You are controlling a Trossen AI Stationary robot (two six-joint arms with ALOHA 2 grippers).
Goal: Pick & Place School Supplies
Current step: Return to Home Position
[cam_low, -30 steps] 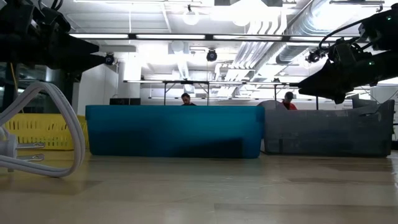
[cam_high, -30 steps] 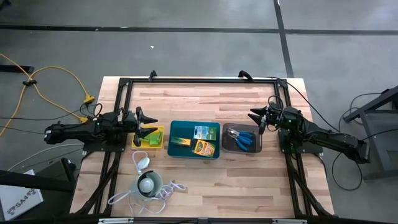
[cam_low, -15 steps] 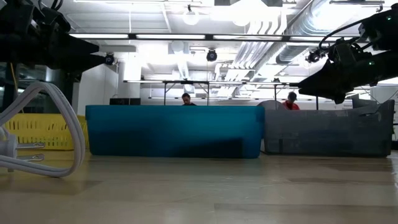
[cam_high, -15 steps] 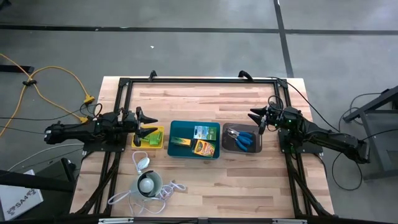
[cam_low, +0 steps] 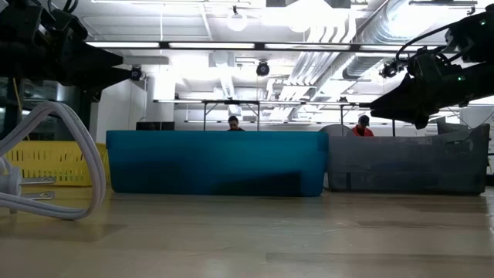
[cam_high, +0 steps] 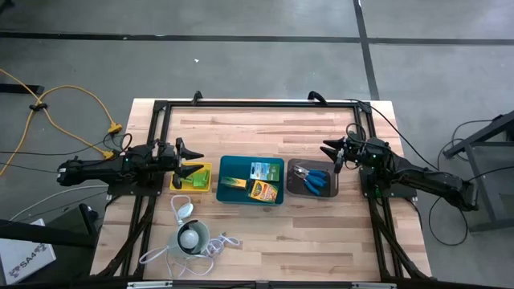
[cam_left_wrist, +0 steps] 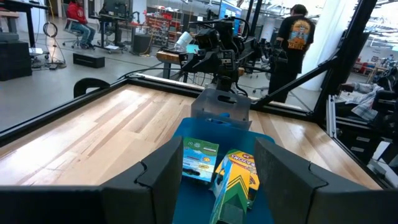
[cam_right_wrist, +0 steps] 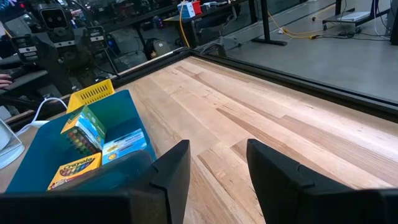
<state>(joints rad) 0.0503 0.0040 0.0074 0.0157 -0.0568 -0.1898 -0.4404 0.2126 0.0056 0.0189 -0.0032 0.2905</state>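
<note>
The teal tray (cam_high: 226, 165) in the middle holds a yellow crayon box (cam_high: 262, 191), a green-and-yellow box (cam_high: 233, 185) and a green-and-white pack (cam_high: 259, 170). Blue-handled pliers (cam_high: 313, 178) lie in the dark grey tray (cam_high: 331, 189). Small lime-green blocks (cam_high: 196, 182) sit in the yellow tray (cam_high: 207, 170). My left gripper (cam_high: 188, 159) hovers open and level over the yellow tray, pointing at the teal tray. My right gripper (cam_high: 328, 151) hovers open at the grey tray's far right corner. Neither holds anything.
A white round gadget (cam_high: 191, 237) with its cord (cam_high: 221, 245) lies near the front left. A black frame (cam_high: 257, 103) borders the wooden table (cam_high: 265, 128), which is bare along its far side. People move in the room behind (cam_low: 361, 123).
</note>
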